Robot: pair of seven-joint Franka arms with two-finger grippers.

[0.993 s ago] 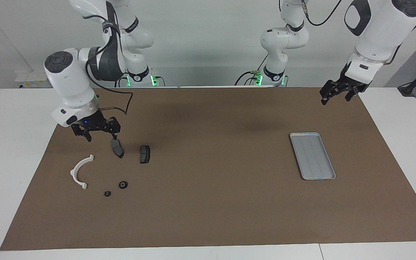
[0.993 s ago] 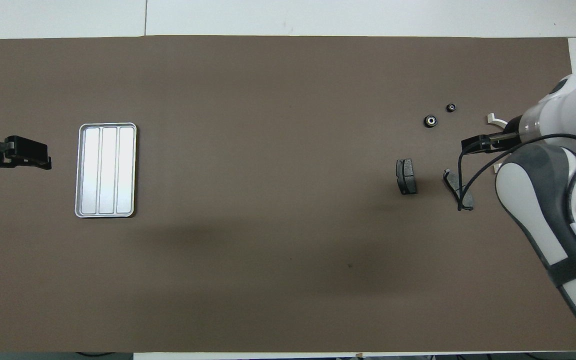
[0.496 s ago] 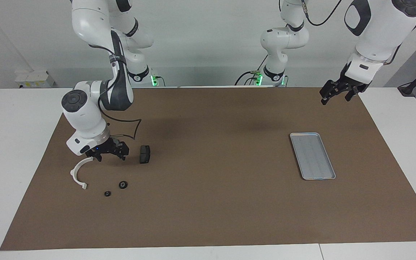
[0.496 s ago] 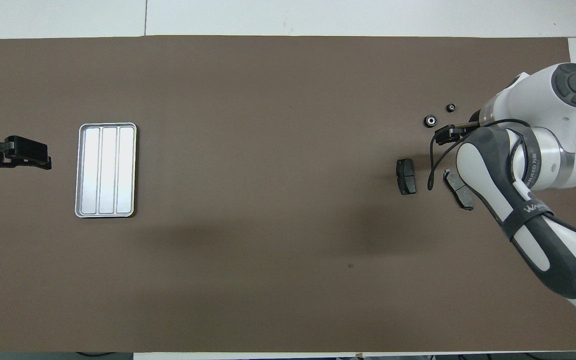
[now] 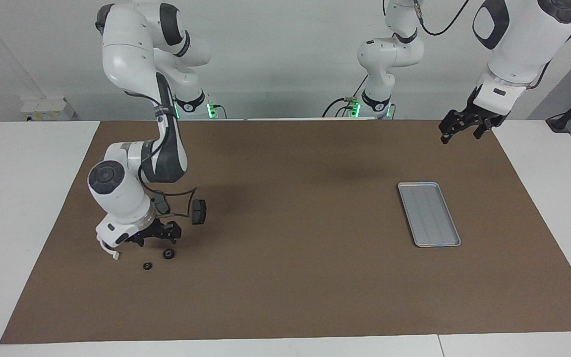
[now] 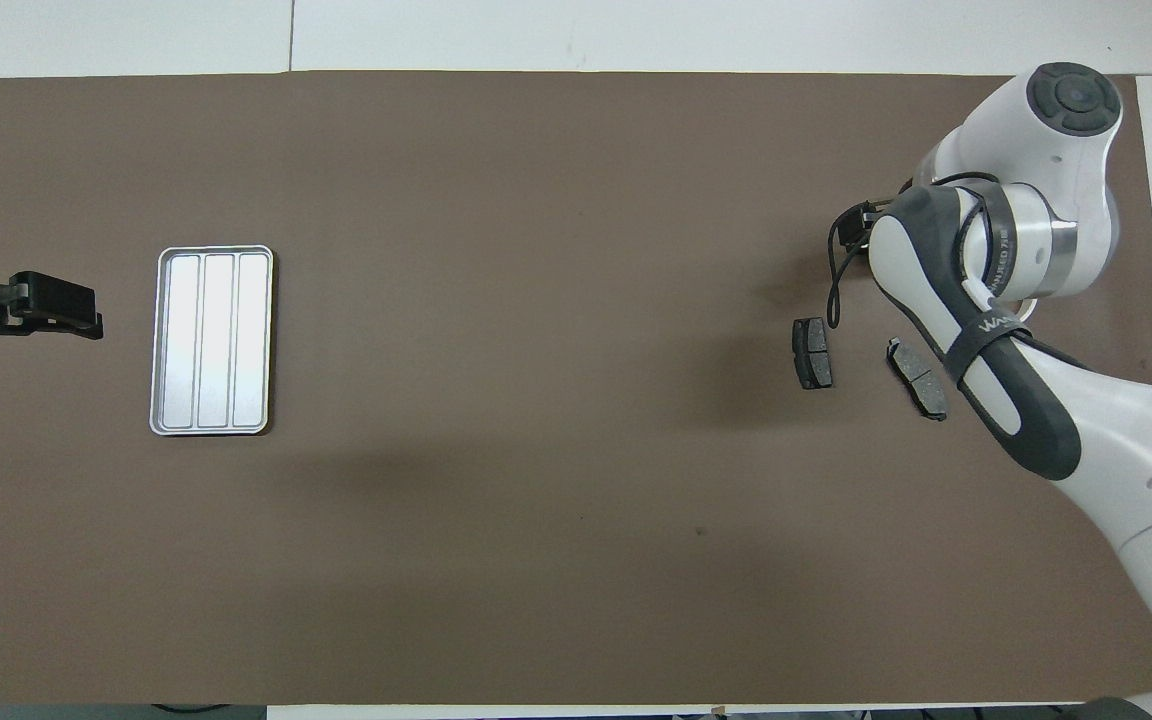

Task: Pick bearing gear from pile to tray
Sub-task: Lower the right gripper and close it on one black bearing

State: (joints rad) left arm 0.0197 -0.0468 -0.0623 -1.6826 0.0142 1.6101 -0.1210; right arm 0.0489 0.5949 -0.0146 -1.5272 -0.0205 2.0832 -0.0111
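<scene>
Brown matting covers the table, and low over it the right gripper (image 5: 154, 237) hangs, fingers spread and empty as far as I can tell, just above the larger black gear (image 5: 168, 254). That gear lies slightly nearer the robots, the smaller gear (image 5: 147, 266) beside it. Over the mat's side, near the tray (image 5: 429, 214), waits the left gripper (image 5: 461, 130).

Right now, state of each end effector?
Right end effector: open, low over the gears, holding nothing.
Left end effector: open, empty, waiting in the air.
</scene>
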